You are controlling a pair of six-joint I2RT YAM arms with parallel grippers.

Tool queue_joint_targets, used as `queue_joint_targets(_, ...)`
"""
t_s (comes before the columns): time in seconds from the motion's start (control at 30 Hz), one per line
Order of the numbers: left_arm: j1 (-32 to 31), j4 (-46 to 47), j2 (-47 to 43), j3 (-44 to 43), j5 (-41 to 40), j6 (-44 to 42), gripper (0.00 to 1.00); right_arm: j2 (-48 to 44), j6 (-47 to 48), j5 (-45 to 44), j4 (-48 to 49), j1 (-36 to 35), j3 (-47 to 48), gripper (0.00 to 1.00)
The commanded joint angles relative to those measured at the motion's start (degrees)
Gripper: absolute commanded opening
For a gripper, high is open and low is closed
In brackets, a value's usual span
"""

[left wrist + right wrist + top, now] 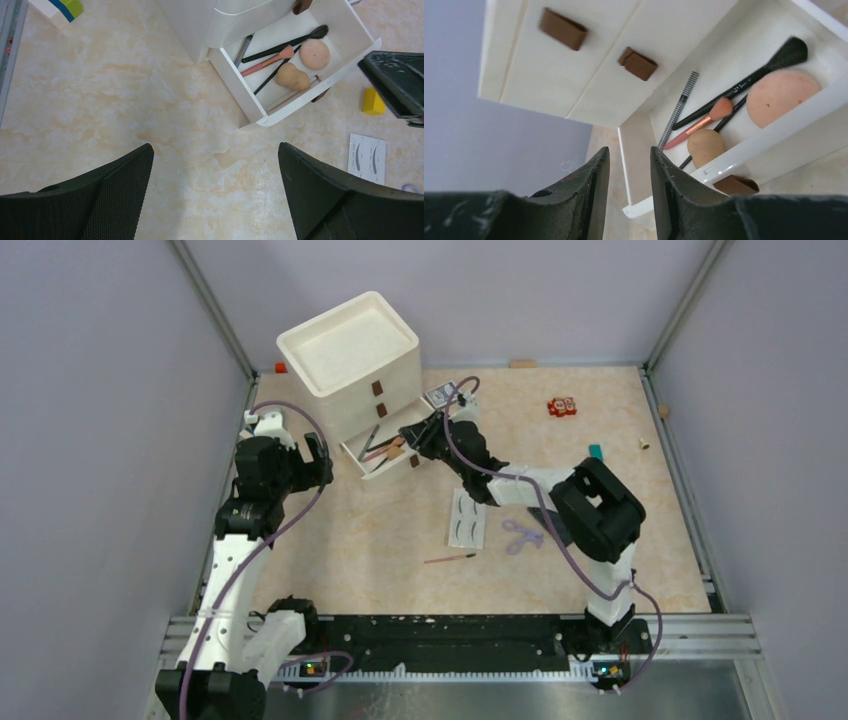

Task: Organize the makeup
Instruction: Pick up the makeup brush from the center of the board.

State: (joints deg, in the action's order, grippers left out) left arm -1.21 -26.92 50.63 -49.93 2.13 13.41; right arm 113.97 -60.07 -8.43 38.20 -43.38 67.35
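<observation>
The white drawer unit [350, 360] has its bottom drawer [385, 452] pulled out. In it lie a black brush [744, 80], a pink brush [699, 124], a chequered pencil [680, 109], a peach sponge [705, 146] and a round peach puff [781, 97]. My right gripper [425, 435] hovers at the drawer's front right corner; in its wrist view the gripper [629, 160] has a narrow gap and holds nothing. My left gripper [215, 165] is wide open and empty over bare table left of the drawer. A white eyelash card [467, 518], a purple curler [520, 535] and a thin pencil [450, 559] lie on the table.
A patterned card box [440, 395] lies right of the drawer unit. A yellow block [373, 101] sits by the drawer's corner. Red blocks [561, 406] and a teal block [596, 451] lie to the right. Grey walls enclose the table.
</observation>
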Motion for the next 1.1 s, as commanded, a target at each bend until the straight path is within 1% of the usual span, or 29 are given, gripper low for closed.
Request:
queue_joint_targets(0.0, 0.37, 2.83, -0.52, -0.34, 1.18, 0.26, 0.99, -11.39, 20.11, 5.8, 2.74, -0.23, -2.56, 0.35)
queue_joint_targets(0.07, 0.41, 2.89, -0.52, -0.28, 1.23, 0.26, 0.99, -14.73, 29.13, 11.49, -5.43, -0.22, -2.39, 0.35)
queue_joint_targets(0.13, 0.48, 3.0, -0.47, -0.17, 1.49, 0.3, 0.99, -18.11, 36.59, 14.96, -14.55, -0.22, -1.65, 0.35)
queue_joint_targets(0.23, 0.58, 3.25, 0.14, -0.23, 2.34, 0.3, 0.99, -20.71, 46.89, 20.28, -32.71, -0.24, 1.01, 0.36)
queue_joint_targets(0.3, 0.66, 3.19, 0.47, -0.52, 2.2, 0.22, 0.99, -21.82, 51.8, 21.91, -43.11, -0.31, 2.05, 0.36)
queue_joint_targets(0.37, 0.8, 3.1, 0.65, -0.52, 2.16, 0.26, 0.99, -22.71, 56.64, 25.63, -51.13, -0.42, 1.7, 0.36)
queue_joint_targets(0.4, 0.8, 3.14, 0.73, -0.53, 2.2, 0.3, 0.99, -23.07, 58.7, 26.17, -54.83, -0.69, 1.29, 0.36)
queue_joint_targets(0.43, 0.84, 3.1, 0.87, -0.52, 2.26, 0.3, 0.99, -23.64, 59.72, 24.79, -57.47, -1.4, 0.48, 0.36)
queue_joint_targets(0.53, 0.84, 3.18, 1.15, -0.52, 2.67, 0.35, 0.99, -25.12, 63.49, 15.5, -60.75, -6.54, -3.71, 0.36)
queue_joint_targets(0.6, 0.82, 3.26, 1.44, -0.53, 3.06, 0.3, 0.99, -25.33, 66.1, 14.33, -61.53, -9.85, -6.05, 0.36)
queue_joint_targets(0.7, 0.8, 3.27, 1.62, -0.46, 3.31, 0.3, 0.99, -24.72, 68.95, 16.55, -62.61, -12.34, -7.65, 0.36)
queue_joint_targets(0.83, 0.84, 3.25, 1.66, -0.39, 3.32, 0.3, 0.99, -25.13, 73.94, 17.52, -61.31, -13.25, -9.79, 0.37)
queue_joint_targets(1.0, 0.85, 3.27, 1.57, -0.39, 3.41, 0.3, 0.99, -25.94, 83.5, 23.34, -61.71, -13.44, -10.44, 0.4)
queue_joint_targets(1.07, 0.85, 3.27, 1.53, -0.37, 3.41, 0.3, 0.99, -26.1, 87.0, 23.87, -61.27, -13.67, -10.65, 0.41)
